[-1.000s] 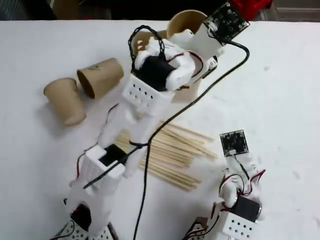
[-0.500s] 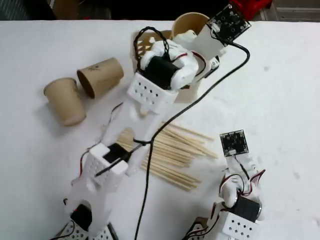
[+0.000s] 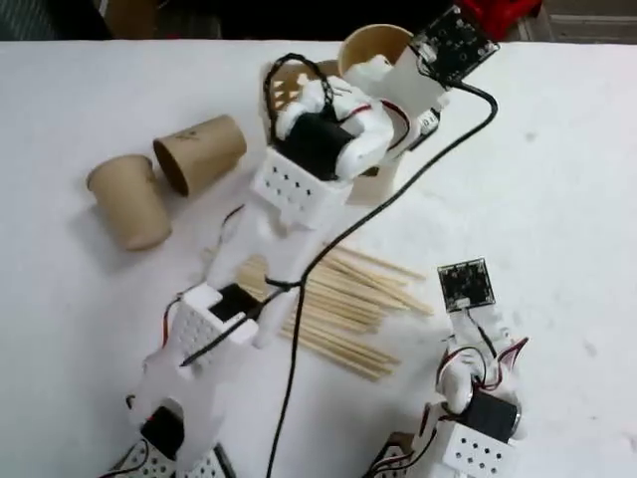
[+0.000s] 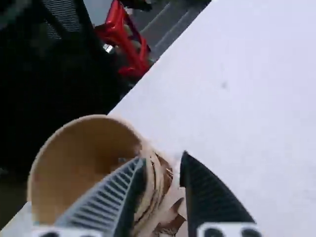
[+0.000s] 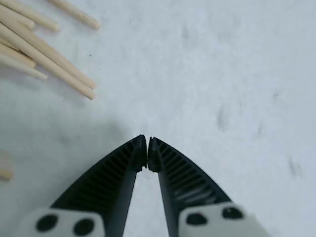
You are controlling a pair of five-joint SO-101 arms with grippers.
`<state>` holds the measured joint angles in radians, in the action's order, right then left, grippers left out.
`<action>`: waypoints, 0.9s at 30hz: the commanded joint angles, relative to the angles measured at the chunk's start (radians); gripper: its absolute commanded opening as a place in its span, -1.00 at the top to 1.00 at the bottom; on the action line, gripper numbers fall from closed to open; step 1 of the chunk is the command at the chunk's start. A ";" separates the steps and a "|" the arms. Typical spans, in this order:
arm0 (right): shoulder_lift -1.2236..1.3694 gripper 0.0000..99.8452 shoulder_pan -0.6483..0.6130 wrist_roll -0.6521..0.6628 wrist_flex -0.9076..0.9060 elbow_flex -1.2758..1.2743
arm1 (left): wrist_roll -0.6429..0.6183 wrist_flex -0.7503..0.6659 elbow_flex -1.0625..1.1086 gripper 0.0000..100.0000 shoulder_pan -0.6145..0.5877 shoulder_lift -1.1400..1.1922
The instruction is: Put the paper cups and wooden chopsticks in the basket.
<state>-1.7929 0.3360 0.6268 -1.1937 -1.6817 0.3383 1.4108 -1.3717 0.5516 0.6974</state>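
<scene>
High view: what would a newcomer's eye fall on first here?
The left claw holds a paper cup by its rim at the table's far edge, next to the basket. A tipped cup and another tipped cup lie on the left arm's side. A pile of wooden chopsticks sits nearer, beside the shut right claw.

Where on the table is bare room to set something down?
Bare: the right side of the white table, beyond the pile of wooden chopsticks; also its left edge near the two fallen brown paper cups. Crowded: around the tan woven basket.
</scene>
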 commanded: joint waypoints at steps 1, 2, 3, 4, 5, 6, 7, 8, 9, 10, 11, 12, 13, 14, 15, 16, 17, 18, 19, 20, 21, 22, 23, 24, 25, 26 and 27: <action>-0.008 0.96 0.005 0.011 0.018 -0.008 | -0.012 0.014 -0.072 0.74 -0.028 -0.088; -0.008 0.96 0.005 0.011 0.018 -0.008 | -0.012 0.012 -0.074 0.74 -0.036 -0.093; -0.008 0.96 0.005 0.011 0.018 -0.008 | -0.012 0.011 -0.074 0.74 -0.042 -0.094; -0.008 0.96 0.005 0.011 0.018 -0.008 | -0.012 0.008 -0.074 0.74 -0.044 -0.091; -0.008 0.96 0.005 0.011 0.018 -0.008 | -0.012 0.008 -0.064 0.74 -0.053 -0.088; -0.008 0.96 0.005 0.011 0.018 -0.008 | -0.014 0.009 -0.063 0.74 -0.058 -0.087; -0.008 0.96 0.005 0.011 0.018 -0.008 | -0.014 0.012 -0.061 0.74 -0.064 -0.084; -0.008 0.96 0.005 0.011 0.018 -0.008 | -0.014 0.014 -0.051 0.74 -0.065 -0.074; -0.008 0.96 0.005 0.011 0.018 -0.008 | -0.014 0.012 -0.040 0.74 -0.073 -0.061; -0.008 0.96 0.005 0.011 0.018 -0.008 | -0.014 0.008 -0.029 0.74 -0.076 -0.045; -0.008 0.96 0.005 0.011 0.018 -0.008 | -0.014 0.008 -0.025 0.74 -0.077 -0.030; -0.008 0.96 0.005 0.011 0.018 -0.008 | -0.015 0.008 -0.020 0.74 -0.079 -0.013; -0.008 0.96 0.005 0.011 0.018 -0.008 | -0.028 0.009 -0.020 0.74 -0.079 0.007; -0.008 0.96 0.005 0.011 0.018 -0.008 | -0.044 0.012 -0.028 0.74 -0.081 0.027; -0.008 0.96 0.005 0.011 0.018 -0.008 | -0.055 0.014 -0.028 0.74 -0.081 0.041; -0.008 0.96 0.005 0.011 0.018 -0.008 | -0.061 0.015 -0.028 0.74 -0.081 0.054; -0.008 0.96 0.005 0.011 0.018 -0.008 | -0.064 0.015 -0.028 0.74 -0.081 0.068; -0.008 0.96 0.005 0.011 0.018 -0.008 | -0.068 0.015 -0.026 0.74 -0.081 0.081; -0.008 0.96 0.005 0.011 0.018 -0.008 | -0.068 0.015 -0.026 0.74 -0.081 0.094; -0.008 0.96 0.005 0.011 0.018 -0.008 | -0.068 0.017 -0.025 0.74 -0.081 0.104; -0.008 0.96 0.005 0.011 0.018 -0.008 | -0.068 0.023 -0.028 0.74 -0.081 0.110; -0.008 0.96 0.005 0.011 0.018 -0.008 | -0.068 0.032 -0.029 0.74 -0.081 0.108; -0.008 0.96 0.005 0.011 0.018 -0.008 | -0.068 0.040 -0.029 0.74 -0.081 0.104; -0.008 0.96 0.005 0.011 0.018 -0.008 | -0.068 0.048 -0.031 0.74 -0.081 0.093; -0.008 0.96 0.005 0.011 0.018 -0.008 | -0.068 0.057 -0.040 0.74 -0.081 0.073; -0.008 0.96 0.005 0.011 0.018 -0.008 | -0.066 0.080 -0.061 0.74 -0.082 0.050; -0.008 0.96 0.005 0.011 0.018 -0.008 | -0.064 0.107 -0.081 0.74 -0.082 0.024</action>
<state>-1.7929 0.3360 0.6268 -1.1937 -1.6817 0.2831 1.4584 -1.3901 0.4810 0.8140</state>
